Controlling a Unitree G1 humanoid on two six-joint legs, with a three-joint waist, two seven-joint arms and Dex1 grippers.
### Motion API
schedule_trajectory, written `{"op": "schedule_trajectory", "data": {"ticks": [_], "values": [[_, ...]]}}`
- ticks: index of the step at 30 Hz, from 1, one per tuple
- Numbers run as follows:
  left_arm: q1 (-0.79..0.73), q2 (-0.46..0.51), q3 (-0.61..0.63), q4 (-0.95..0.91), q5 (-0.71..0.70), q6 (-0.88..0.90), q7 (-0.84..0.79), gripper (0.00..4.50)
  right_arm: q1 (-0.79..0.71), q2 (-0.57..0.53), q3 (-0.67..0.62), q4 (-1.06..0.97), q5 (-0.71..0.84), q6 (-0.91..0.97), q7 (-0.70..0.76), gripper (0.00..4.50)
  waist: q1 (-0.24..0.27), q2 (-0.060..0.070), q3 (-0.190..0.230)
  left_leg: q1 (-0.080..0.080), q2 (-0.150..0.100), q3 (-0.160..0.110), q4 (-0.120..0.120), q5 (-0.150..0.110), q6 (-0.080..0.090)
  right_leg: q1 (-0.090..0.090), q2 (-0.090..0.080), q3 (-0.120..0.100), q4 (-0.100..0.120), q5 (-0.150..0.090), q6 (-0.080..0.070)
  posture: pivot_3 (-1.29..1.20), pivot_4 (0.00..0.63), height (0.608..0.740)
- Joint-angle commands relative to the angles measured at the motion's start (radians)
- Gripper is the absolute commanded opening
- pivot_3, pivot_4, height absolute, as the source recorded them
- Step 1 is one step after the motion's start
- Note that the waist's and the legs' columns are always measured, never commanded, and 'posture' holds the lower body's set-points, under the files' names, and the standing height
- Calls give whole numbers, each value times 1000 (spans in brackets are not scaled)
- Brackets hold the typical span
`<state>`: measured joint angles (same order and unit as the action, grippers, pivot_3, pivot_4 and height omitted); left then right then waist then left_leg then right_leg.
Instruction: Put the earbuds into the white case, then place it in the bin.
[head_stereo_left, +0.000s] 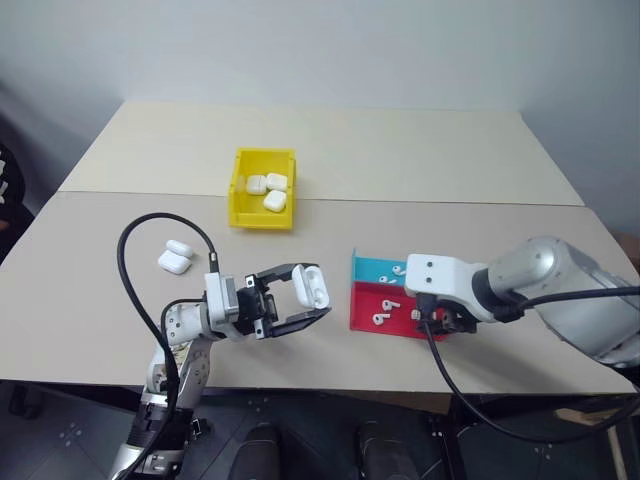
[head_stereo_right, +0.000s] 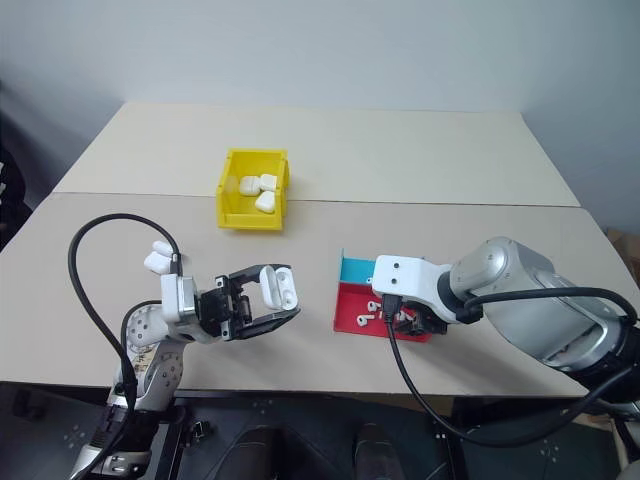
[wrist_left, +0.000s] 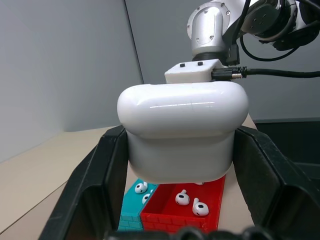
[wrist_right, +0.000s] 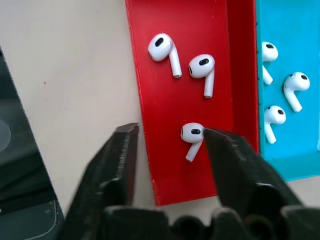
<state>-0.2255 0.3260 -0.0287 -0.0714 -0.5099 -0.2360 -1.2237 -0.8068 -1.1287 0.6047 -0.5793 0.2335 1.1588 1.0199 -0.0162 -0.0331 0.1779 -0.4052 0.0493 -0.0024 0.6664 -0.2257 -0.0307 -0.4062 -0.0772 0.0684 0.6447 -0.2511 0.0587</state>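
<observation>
The right hand (wrist_right: 167, 142) hung over the red tray (wrist_right: 165, 165) near the surface's front edge, fingers partly spread, gripping nothing. One earbud (wrist_right: 191, 136) lay between them, touching the far finger (wrist_right: 235, 160), while the other finger stood outside the tray wall. A clean pick probably called for shifting until both fingers straddled the earbud. The left hand (head_stereo_left: 300, 300) was clenched on the white case (head_stereo_left: 310, 284), lid open, beside the tray. The yellow bin (head_stereo_left: 262, 212) sat further back.

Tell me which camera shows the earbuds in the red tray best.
The right wrist view: three earbuds lie large and distinct in the red tray. The left wrist view shows two under the held case; the eye views show only specks.
</observation>
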Motion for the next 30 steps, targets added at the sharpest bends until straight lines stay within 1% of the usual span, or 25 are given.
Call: {"op": "schedule_trajectory", "data": {"ticks": [1, 9, 16, 19, 30], "values": [[-2, 7, -6, -37, -5, -12, 7, 2795, -19, 3, 29, 25, -68, -27, -5, 2471, 1, 0, 0, 0, 0, 0, 0, 0, 0, 0, 0, 0, 0, 0, 0, 0, 150, 740], [-4, 15, -10, -36, 1, -14, 18, 2795, -7, 37, 74, 78, -144, -50, 0, 2471, 0, 0, 0, 0, 0, 0, 0, 0, 0, 0, 0, 0, 0, 0, 0, 0, 150, 740], [6, 30, -19, -48, 8, -2, 35, 2795, -3, 77, 77, 104, -167, -53, 5, 2471, 0, 0, 0, 0, 0, 0, 0, 0, 0, 0, 0, 0, 0, 0, 0, 0, 150, 740], [11, 48, -25, -66, 5, 22, 42, 2795, -3, 84, 85, 120, -182, -59, 7, 2471, 0, 0, 0, 0, 0, 0, 0, 0, 0, 0, 0, 0, 0, 0, 0, 0, 150, 740], [21, 60, -35, -78, 8, 23, 49, 2795, 26, 101, 92, 152, -217, -90, 25, 2471, 0, 0, 0, 0, 0, 0, 0, 0, 0, 0, 0, 0, 0, 0, 0, 0, 150, 740]]}}
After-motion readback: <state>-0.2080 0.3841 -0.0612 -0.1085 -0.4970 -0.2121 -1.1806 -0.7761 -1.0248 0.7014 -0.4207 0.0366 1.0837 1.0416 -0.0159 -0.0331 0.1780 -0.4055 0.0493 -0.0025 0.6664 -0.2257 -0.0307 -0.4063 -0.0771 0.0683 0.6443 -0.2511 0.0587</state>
